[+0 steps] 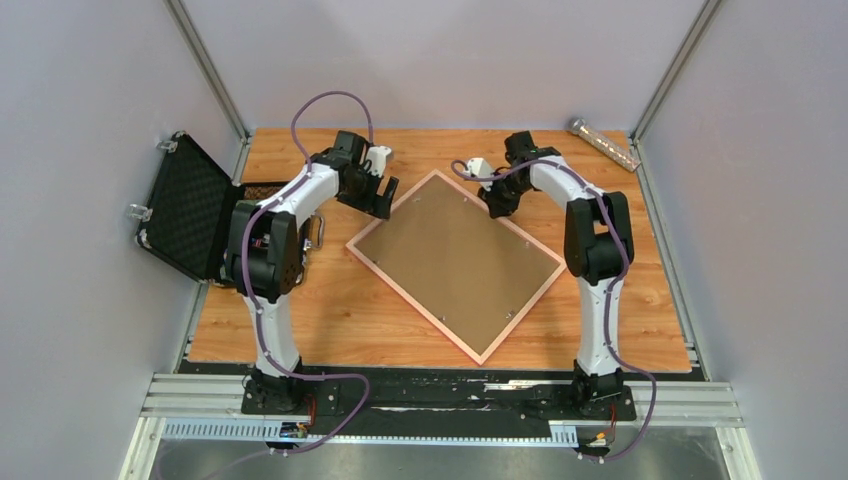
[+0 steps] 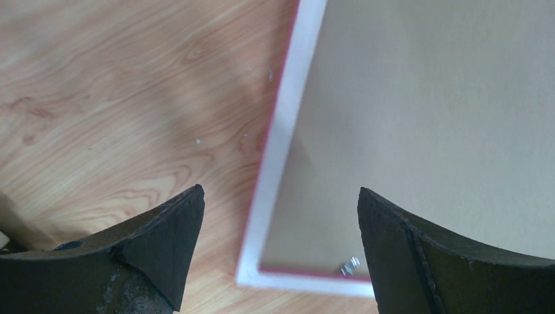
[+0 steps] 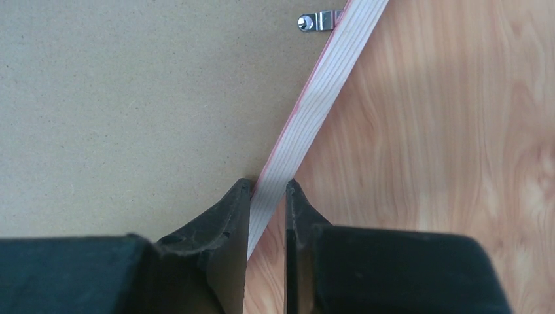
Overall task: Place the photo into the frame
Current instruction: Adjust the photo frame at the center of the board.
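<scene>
We found the frame [image 1: 413, 305] lying face down on the table [image 1: 330, 310], turned cornerwise, with the brown backing board [image 1: 455, 260] seated inside its rails. The photo was not visible in any view; we could not tell whether it lay beneath the board or elsewhere.

The right claw [image 3: 268, 183] was nearly closed, its two fingers pinching the thin rail on the far right side of the frame, one finger on the board side and one on the table side. A small metal clip [image 3: 319, 21] sat further along that rail, clear of the fingers. The left claw [image 1: 380, 200] was wide open and held nothing; it hung above the far left rail near a corner, one finger over the table and the other over the board.

In our judgement the step in hand was taking control of the frame by its rails. We noted the following for good practice:

- The right grip was narrow and on one rail only, so raising there alone would likely twist the frame.
- The left claw should descend square to its rail and close on wood, not on the board edge.
- Both claws should then move level and together.
- The clips would need turning before the board could come free.
</scene>
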Robot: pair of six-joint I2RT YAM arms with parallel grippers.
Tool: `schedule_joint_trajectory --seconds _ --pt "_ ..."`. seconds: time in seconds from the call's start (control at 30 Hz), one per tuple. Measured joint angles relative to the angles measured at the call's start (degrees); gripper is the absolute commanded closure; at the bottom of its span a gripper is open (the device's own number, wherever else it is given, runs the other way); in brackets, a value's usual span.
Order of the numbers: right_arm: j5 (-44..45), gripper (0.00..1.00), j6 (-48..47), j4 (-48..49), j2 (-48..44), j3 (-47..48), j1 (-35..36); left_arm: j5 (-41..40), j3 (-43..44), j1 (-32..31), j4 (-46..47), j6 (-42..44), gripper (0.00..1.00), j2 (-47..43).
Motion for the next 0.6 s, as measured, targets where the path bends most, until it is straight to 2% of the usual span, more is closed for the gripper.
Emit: schedule_joint_trajectory --seconds 0.27,0.6 --pt "-3.52 1.00 -3.96 1.31 0.24 -0.28 4.81 -4.44 1.68 0.13 -0.48 1.38 0.08 2.75" --pt "-8.26 1.00 -3.91 8.31 -1.64 -5.55 4.94 -0.20 -0.59 0.28 -1.27 2.19 0.14 3.13"
